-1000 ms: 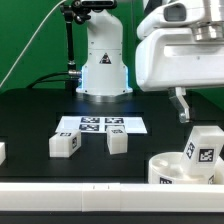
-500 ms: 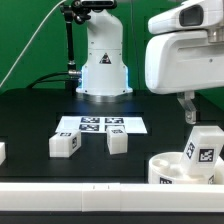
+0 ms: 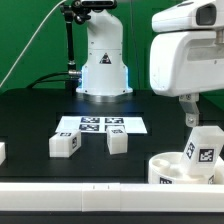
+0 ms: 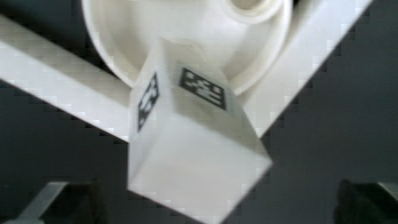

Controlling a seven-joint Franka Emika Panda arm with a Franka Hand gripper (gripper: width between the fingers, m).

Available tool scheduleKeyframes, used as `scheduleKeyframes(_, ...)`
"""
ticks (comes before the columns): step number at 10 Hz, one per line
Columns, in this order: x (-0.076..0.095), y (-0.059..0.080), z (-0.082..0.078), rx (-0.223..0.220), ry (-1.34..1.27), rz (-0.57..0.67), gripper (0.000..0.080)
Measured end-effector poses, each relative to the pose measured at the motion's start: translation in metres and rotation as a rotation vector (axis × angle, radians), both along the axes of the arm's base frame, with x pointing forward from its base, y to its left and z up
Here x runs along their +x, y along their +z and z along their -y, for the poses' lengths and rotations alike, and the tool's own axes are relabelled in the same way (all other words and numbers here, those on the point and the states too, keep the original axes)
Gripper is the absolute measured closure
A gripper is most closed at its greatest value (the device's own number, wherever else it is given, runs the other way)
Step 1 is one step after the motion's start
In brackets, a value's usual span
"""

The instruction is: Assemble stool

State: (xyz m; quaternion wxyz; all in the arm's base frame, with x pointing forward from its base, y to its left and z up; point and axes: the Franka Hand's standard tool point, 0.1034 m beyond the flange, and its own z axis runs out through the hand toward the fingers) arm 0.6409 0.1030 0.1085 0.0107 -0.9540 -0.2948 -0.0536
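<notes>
Tool point(image 3: 188, 116) wide open, empty, poised just above leg point(image 3: 203, 148). Leg upright on seat point(image 3: 163, 168). Risk: off-centre descent, finger clipping leg top, knocking it off seat onto desk point(image 3: 30, 120). Grip too high = slip.

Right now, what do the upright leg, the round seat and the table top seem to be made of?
The upright leg: probably hard white plastic, smooth and matt; flat faces, crisp edges. The round seat: likely the same white plastic, with a smoothly moulded rim. The table top: black and matt, no glare; cloth or board, I cannot tell.
</notes>
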Motion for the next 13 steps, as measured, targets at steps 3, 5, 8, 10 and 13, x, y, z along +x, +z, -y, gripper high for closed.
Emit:
scheduleKeyframes(3, 0.001, -0.001, 0.004, -0.026, 0.168, 0.010, 0.0151)
scheduleKeyframes(5, 0.001, -0.001, 0.007, -0.049, 0.306, 0.015, 0.0151)
scheduleKeyframes(8, 0.002, -0.001, 0.010, -0.126, 0.632, 0.019, 0.0151)
scheduleKeyframes(10, 0.004, -0.003, 0.010, -0.163, 0.786, 0.007, 0.0151)
scheduleKeyframes(13, 0.004, -0.013, 0.008, -0.201, 0.980, -0.007, 0.0151)
